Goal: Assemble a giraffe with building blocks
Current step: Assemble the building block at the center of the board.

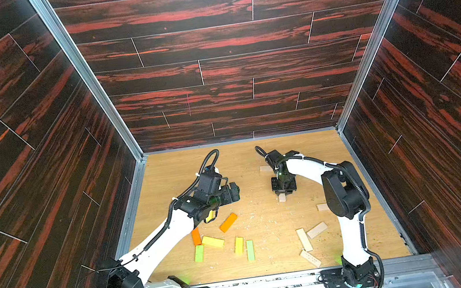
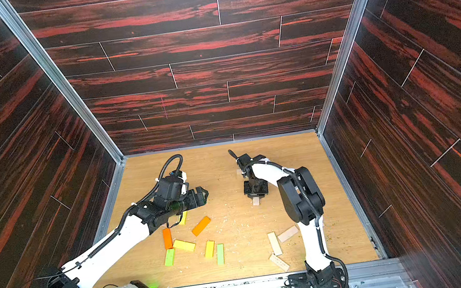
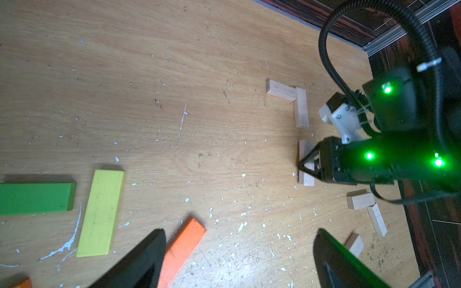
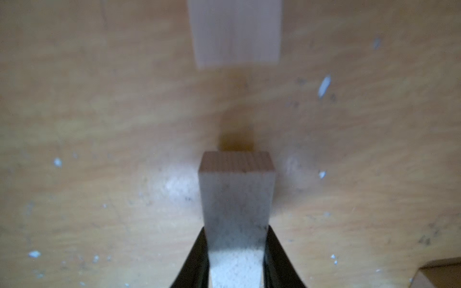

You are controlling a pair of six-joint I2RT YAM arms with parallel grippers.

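left tool (image 3: 240, 234) hovered wide open, left arm (image 1: 161, 244) stretched forward; right arm (image 1: 353, 237) arched over, right tool (image 1: 282, 194) pointing down, clamped on pale plank (image 4: 237, 199).

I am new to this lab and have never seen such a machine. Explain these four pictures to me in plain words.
Two white-and-black robot arms stand at the near edge of a light wooden tabletop. Two pictures look down on the whole scene from overhead, side by side. The other two come from a camera on each arm's wrist, looking along its tip. Each arm ends in a pinching tool. The left tool is open and empty, near the painted flat wooden planks, which are orange, yellow and green. The right tool is shut on a plain pale wooden plank. I cannot tell whether that plank is lifted off the table. More pale planks lie flat near the right arm.
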